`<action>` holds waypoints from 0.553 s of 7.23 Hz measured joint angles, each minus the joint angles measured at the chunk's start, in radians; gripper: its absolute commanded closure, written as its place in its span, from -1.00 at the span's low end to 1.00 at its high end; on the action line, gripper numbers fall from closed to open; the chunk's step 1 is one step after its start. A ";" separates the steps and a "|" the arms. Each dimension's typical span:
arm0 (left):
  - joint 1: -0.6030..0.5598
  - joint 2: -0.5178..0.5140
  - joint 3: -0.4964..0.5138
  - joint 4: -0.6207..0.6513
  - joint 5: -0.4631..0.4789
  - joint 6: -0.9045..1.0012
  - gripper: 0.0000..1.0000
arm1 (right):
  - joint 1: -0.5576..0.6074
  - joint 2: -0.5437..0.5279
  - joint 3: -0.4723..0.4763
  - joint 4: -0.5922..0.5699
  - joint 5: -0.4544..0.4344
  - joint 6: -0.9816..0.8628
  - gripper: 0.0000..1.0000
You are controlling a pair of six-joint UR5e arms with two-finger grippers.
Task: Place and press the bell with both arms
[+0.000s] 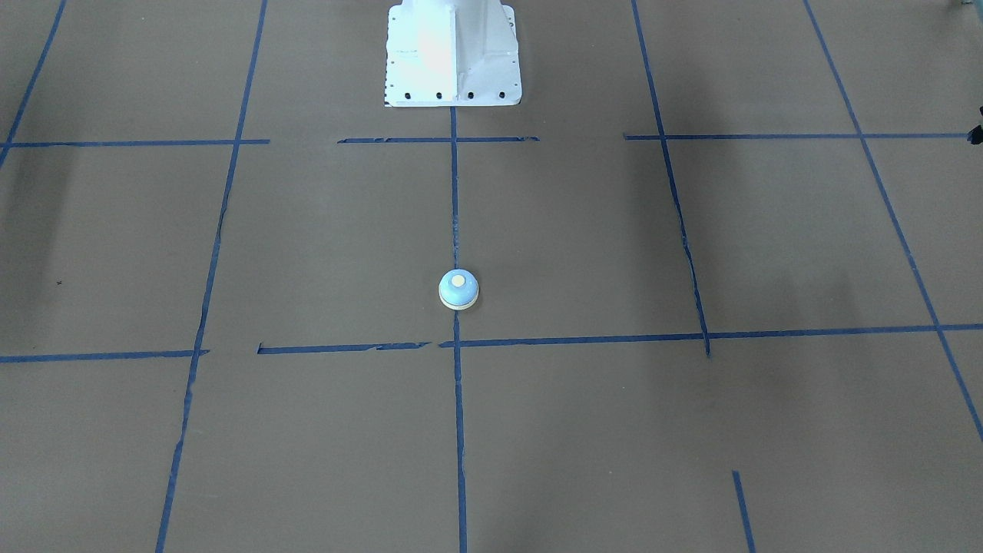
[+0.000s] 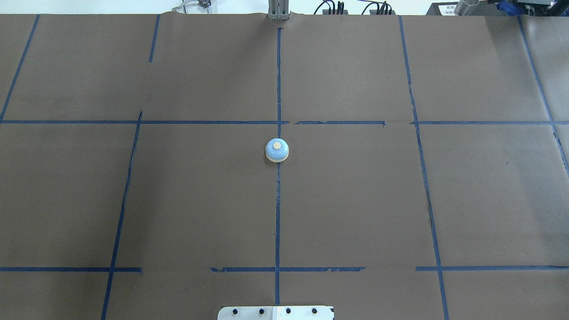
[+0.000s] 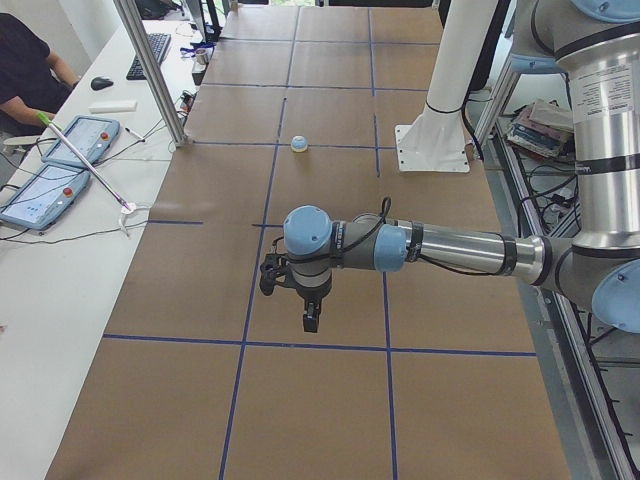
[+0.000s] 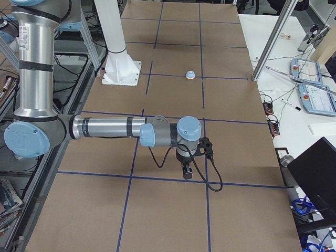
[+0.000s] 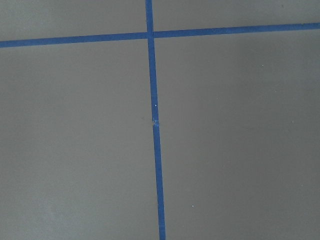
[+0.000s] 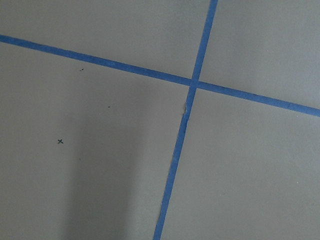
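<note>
The bell (image 1: 458,289) has a light-blue dome, a cream base ring and a cream button. It stands upright on the centre tape line of the brown table, alone, with no arm near it. It also shows in the overhead view (image 2: 277,150), small in the left side view (image 3: 299,144) and in the right side view (image 4: 190,74). My left gripper (image 3: 311,322) hangs above the table far from the bell, pointing down. My right gripper (image 4: 187,172) does the same at the other end. I cannot tell whether either is open or shut. Both wrist views show only table and blue tape.
The white pedestal (image 1: 453,54) stands at the robot's side of the table, behind the bell. Blue tape lines (image 2: 278,213) grid the brown cover. A person (image 3: 25,60) sits at a side desk with tablets (image 3: 80,140). A metal post (image 3: 150,70) stands at the table's far edge.
</note>
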 measured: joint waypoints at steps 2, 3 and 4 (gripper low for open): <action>0.000 0.000 0.006 -0.003 0.001 -0.001 -1.00 | 0.000 0.003 -0.003 -0.024 0.018 -0.007 -1.00; 0.001 -0.001 0.009 0.000 0.004 -0.002 -1.00 | 0.000 0.005 -0.006 -0.028 0.043 -0.009 -1.00; 0.001 -0.001 0.011 0.002 0.007 -0.002 -1.00 | 0.000 0.003 -0.007 -0.029 0.058 -0.011 -1.00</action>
